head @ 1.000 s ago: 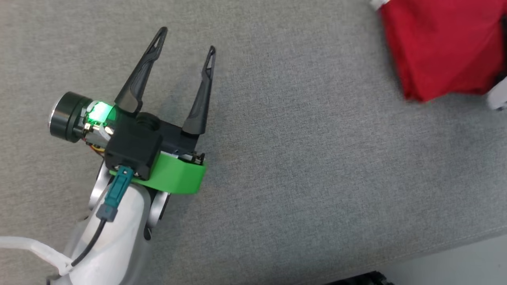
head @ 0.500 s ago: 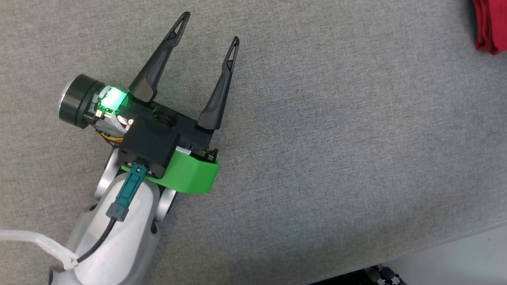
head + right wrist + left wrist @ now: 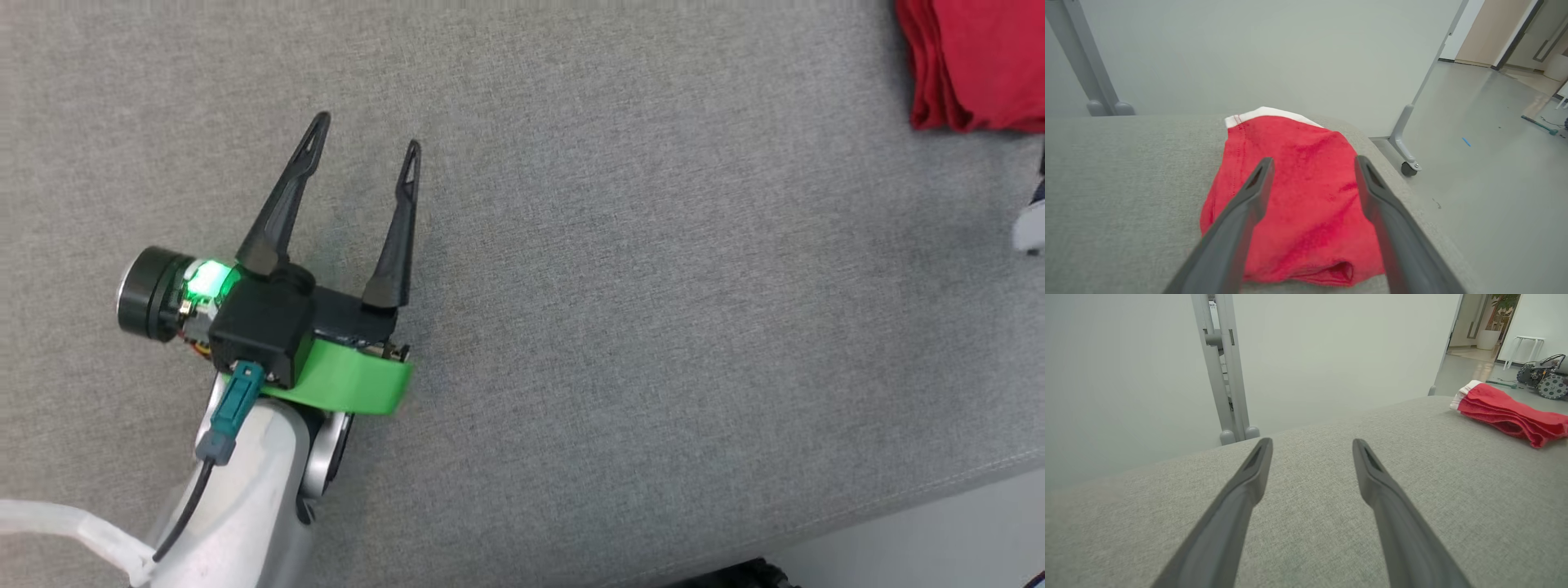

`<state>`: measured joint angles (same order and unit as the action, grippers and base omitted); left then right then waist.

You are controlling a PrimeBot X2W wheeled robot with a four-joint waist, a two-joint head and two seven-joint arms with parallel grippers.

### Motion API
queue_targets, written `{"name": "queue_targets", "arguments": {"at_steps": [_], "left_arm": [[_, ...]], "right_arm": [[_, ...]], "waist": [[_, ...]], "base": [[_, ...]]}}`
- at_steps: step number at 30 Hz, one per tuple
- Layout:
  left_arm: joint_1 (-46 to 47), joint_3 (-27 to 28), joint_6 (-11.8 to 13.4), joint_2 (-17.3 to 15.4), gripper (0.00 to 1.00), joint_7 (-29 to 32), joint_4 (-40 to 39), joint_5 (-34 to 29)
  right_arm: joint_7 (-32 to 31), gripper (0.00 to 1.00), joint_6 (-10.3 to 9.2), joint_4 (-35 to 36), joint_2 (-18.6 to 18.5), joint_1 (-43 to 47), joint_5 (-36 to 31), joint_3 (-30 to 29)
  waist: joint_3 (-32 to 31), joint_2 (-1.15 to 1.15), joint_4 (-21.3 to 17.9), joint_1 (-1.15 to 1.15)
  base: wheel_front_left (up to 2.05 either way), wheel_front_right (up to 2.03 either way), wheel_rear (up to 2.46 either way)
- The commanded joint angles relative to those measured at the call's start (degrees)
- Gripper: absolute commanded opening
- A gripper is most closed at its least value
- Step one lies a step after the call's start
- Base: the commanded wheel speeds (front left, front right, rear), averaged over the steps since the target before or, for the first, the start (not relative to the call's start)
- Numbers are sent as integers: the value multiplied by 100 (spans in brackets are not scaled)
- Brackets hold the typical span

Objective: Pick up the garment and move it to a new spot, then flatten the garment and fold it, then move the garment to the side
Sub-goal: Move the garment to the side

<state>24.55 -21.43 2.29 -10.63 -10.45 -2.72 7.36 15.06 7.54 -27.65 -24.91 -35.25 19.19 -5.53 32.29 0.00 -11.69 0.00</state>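
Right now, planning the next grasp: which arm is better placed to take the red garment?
Right. The right jaws stand open, pointed straight at the red garment just ahead of them. The left jaws, also open, sit over bare grey surface, with the garment far off to their right.

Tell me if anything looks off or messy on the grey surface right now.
Nothing stands out. The red garment lies folded near the edge of the grey surface, and the left gripper and right gripper are open, holding nothing.
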Motion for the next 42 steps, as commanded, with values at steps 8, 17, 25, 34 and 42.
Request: {"name": "queue_targets", "arguments": {"at_steps": [8,17,25,34,42], "left_arm": [[-719,239,298,4,100,-122,131,299],[-1346,486,564,-23,100,-168,200,540],[-1803,671,696,-93,100,-222,373,731],[-2274,653,638,-205,100,-204,651,858],[-2472,633,617,-266,100,-178,795,933]], "right_arm": [[14,100,-10,1367,848,1540,-246,46],[14,100,-9,2051,1301,2397,-319,642],[-96,100,-10,2491,1462,2931,-470,703],[-520,100,-9,3114,1679,3776,-582,554],[-819,100,-9,3436,1783,4198,-621,541]], "waist": [[-1086,0,285,0],[-1648,0,771,0],[-2136,0,1122,0],[-2733,0,1195,0],[-2980,0,1114,0]], "base": [[0,0,0],[0,0,0],[0,0,0],[0,0,0],[0,0,0]]}}
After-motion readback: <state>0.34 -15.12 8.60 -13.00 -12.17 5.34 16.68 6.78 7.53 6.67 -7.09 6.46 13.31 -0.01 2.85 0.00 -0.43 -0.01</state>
